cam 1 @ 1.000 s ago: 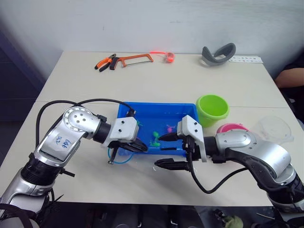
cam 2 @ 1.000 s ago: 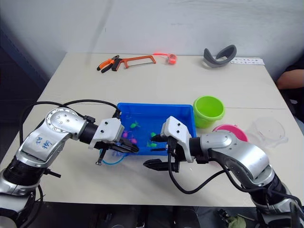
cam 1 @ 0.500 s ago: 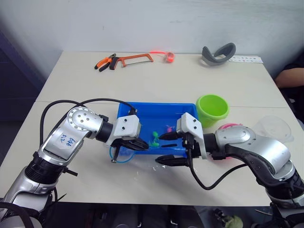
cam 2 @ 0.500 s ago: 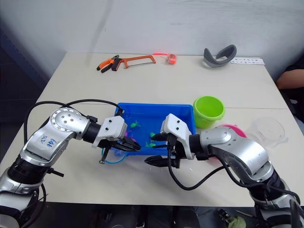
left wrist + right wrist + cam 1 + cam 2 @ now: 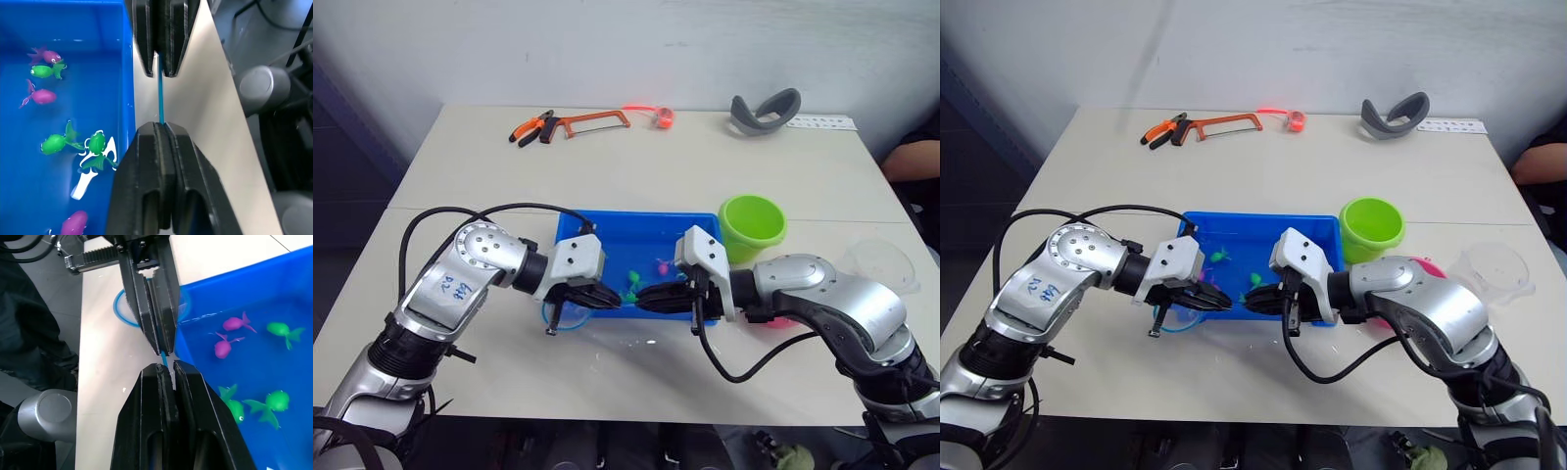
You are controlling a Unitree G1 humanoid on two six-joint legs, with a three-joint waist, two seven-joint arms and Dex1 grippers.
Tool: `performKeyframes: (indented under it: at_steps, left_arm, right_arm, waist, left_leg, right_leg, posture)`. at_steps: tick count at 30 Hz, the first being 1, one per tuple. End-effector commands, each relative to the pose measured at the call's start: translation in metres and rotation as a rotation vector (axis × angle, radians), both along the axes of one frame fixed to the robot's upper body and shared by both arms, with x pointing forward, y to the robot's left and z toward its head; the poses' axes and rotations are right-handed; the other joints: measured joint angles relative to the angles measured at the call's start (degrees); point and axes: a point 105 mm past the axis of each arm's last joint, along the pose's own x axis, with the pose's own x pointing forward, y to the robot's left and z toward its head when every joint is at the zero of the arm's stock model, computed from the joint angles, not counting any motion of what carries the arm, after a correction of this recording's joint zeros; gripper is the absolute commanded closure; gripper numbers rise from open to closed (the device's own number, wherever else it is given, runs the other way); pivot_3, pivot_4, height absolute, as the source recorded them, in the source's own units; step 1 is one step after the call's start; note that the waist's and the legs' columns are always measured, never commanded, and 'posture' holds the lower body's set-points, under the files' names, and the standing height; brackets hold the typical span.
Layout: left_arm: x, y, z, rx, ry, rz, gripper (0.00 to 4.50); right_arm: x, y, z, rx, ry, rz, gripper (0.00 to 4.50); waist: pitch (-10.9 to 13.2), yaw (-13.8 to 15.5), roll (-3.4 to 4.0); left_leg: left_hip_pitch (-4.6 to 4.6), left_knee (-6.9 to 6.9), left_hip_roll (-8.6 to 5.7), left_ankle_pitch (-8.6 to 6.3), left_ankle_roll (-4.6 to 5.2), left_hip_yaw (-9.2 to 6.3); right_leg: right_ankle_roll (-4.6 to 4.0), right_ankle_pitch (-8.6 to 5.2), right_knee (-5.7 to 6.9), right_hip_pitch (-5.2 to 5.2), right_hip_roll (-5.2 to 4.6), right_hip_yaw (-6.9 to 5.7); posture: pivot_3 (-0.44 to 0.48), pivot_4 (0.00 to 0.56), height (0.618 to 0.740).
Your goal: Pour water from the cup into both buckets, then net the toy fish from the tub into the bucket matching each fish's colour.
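Observation:
The blue tub [image 5: 636, 216] holds water and several green toy fish [image 5: 57, 143] and pink ones [image 5: 44, 55]. The net lies along the tub's near left corner, with its hoop [image 5: 558, 318] over the table and its thin blue handle [image 5: 160, 93] running between my two grippers. They meet tip to tip there. My left gripper [image 5: 610, 300] is shut on the handle, and my right gripper [image 5: 648, 297] is shut on it from the other side. To the tub's right stands the green bucket [image 5: 751, 227]. My right arm largely hides the pink bucket [image 5: 1427, 263]. The clear cup [image 5: 879, 259] is at the far right.
Along the table's far edge lie orange pliers [image 5: 530, 128], a hacksaw [image 5: 592, 121], a small red object [image 5: 661, 118], a grey curved object [image 5: 763, 111] and a white strip [image 5: 819, 122]. A person's arm [image 5: 913, 157] shows at the right edge.
My right gripper, wide open a second ago, has shut on the net's handle. My left gripper has shifted slightly right with the net.

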Motion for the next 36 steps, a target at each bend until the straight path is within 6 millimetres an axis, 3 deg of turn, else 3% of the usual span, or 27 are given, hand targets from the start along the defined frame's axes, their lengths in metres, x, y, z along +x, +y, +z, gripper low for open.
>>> performKeyframes:
  at_steps: [1, 5, 7, 11, 16, 21, 26, 30, 36]
  left_arm:
    - [-0.005, 0.007, 0.037, -0.205, -0.087, -0.014, 2.8]
    - [-0.003, 0.027, 0.07, -0.385, -0.156, 0.0, 0.96]
    - [0.008, 0.047, 0.083, -0.459, -0.185, 0.09, 0.06]
    - [0.027, 0.08, 0.082, -0.526, -0.219, 0.257, 0.02]
    - [0.033, 0.096, 0.061, -0.569, -0.222, 0.341, 0.02]
    - [0.029, 0.084, 0.038, -0.585, -0.157, 0.313, 0.02]
    - [0.03, 0.072, 0.037, -0.604, -0.146, 0.28, 0.02]
    - [0.029, 0.066, 0.035, -0.602, -0.129, 0.255, 0.02]
    - [0.026, 0.06, 0.034, -0.6, -0.111, 0.229, 0.02]
  right_arm:
    - [-0.005, -0.006, 0.017, 0.045, -0.059, 0.021, 4.5]
    - [-0.006, -0.018, 0.026, 0.043, -0.07, 0.003, 4.5]
    - [-0.006, -0.032, 0.029, 0.019, -0.075, -0.041, 4.5]
    - [-0.005, -0.059, 0.033, -0.027, -0.09, -0.153, 4.5]
    - [-0.007, -0.095, 0.038, -0.135, -0.11, -0.279, 4.5]
    - [-0.006, -0.123, 0.033, -0.248, -0.066, -0.389, 4.5]
    - [-0.004, -0.135, 0.027, -0.356, -0.059, -0.41, 4.5]
    - [0.002, -0.139, 0.024, -0.432, -0.049, -0.409, 4.5]
    - [0.014, -0.128, 0.019, -0.442, -0.007, -0.398, 4.5]
  waist:
    - [0.0, 0.0, 0.0]
    - [0.0, 0.0, 0.01]
    - [0.0, 0.0, 0.01]
    - [0.0, 0.1, -0.01]
    - [0.0, 0.2, -0.02]
    - [0.1, 0.2, -0.12]
    - [0.1, 0.1, -0.12]
    - [0.1, -0.1, -0.11]
    - [0.1, -0.1, -0.11]
  left_leg:
    - [0.0, 0.0, 0.0, 0.0, 0.0, -0.01]
    - [-0.06, 0.07, 0.01, 0.01, -0.02, -0.1]
    - [-0.05, 0.07, 0.0, 0.01, -0.02, -0.11]
    - [-0.06, 0.07, -0.03, 0.01, -0.01, -0.13]
    - [-0.08, 0.05, -0.08, 0.0, 0.05, -0.1]
    - [-0.06, 0.06, -0.07, 0.01, 0.06, -0.1]
    - [-0.06, 0.06, -0.07, 0.02, 0.05, -0.09]
    - [-0.05, 0.06, -0.06, 0.02, 0.04, -0.08]
    - [-0.05, 0.06, -0.04, 0.03, 0.02, -0.09]
  right_leg:
    - [0.0, 0.0, -0.01, 0.0, -0.06, 0.0]
    - [0.0, 0.0, 0.0, 0.0, -0.11, -0.1]
    - [0.0, 0.0, 0.0, 0.02, -0.11, -0.11]
    - [0.03, 0.02, -0.02, 0.04, -0.05, -0.17]
    - [0.09, 0.05, -0.08, 0.04, -0.09, -0.14]
    - [0.12, 0.07, -0.07, 0.07, -0.19, -0.1]
    - [0.12, 0.07, -0.08, 0.07, -0.19, -0.09]
    - [0.12, 0.07, -0.08, 0.06, -0.18, -0.08]
    - [0.12, 0.07, -0.08, 0.04, -0.19, -0.07]
  posture:
    - [0.0, 0.15, 0.74]
    - [0.0, 0.15, 0.74]
    - [0.0, 0.15, 0.74]
    - [0.0, 0.15, 0.74]
    - [0.0, 0.15, 0.74]
    - [0.0, 0.15, 0.74]
    - [0.0, 0.15, 0.74]
    - [0.0, 0.15, 0.74]
    - [0.0, 0.15, 0.74]
